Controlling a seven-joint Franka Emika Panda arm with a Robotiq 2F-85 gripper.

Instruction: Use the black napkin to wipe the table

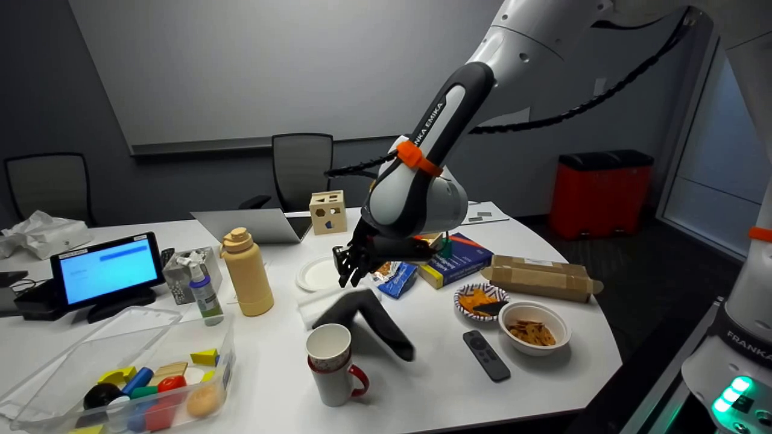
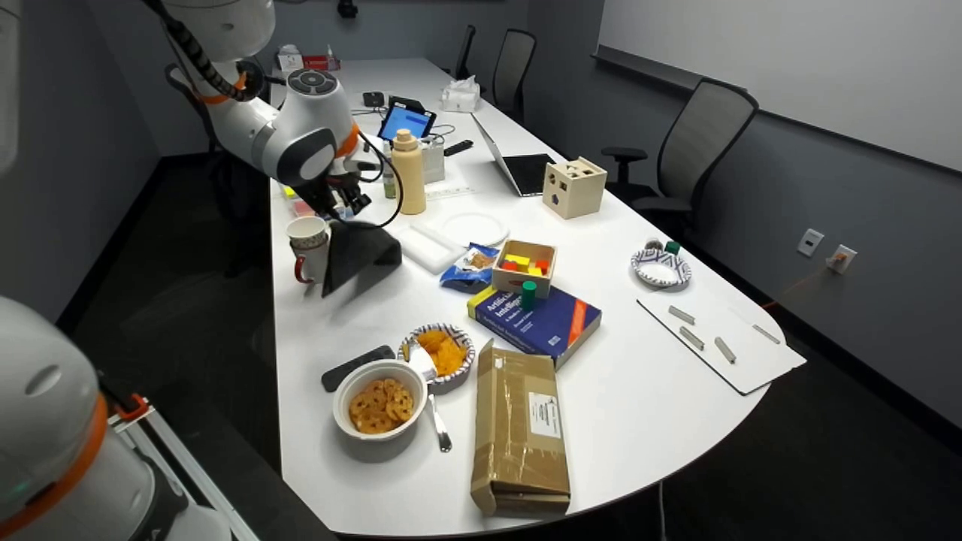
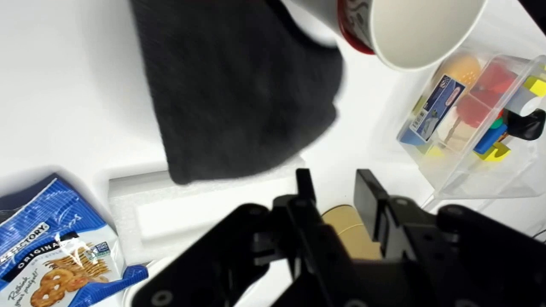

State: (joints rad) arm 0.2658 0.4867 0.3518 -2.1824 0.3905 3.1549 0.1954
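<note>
Hovering empty, fingers (image 3: 367, 204) apart, the gripper (image 3: 335, 185) should pinch the likely soft, light black napkin (image 3: 243, 94), at eleven o'clock in wrist view, by its raised fold (image 1: 357, 299).

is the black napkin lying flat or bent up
Bent up, not flat: in an exterior view the black napkin rises to a raised fold, with a side sloping down either way from it.
</note>
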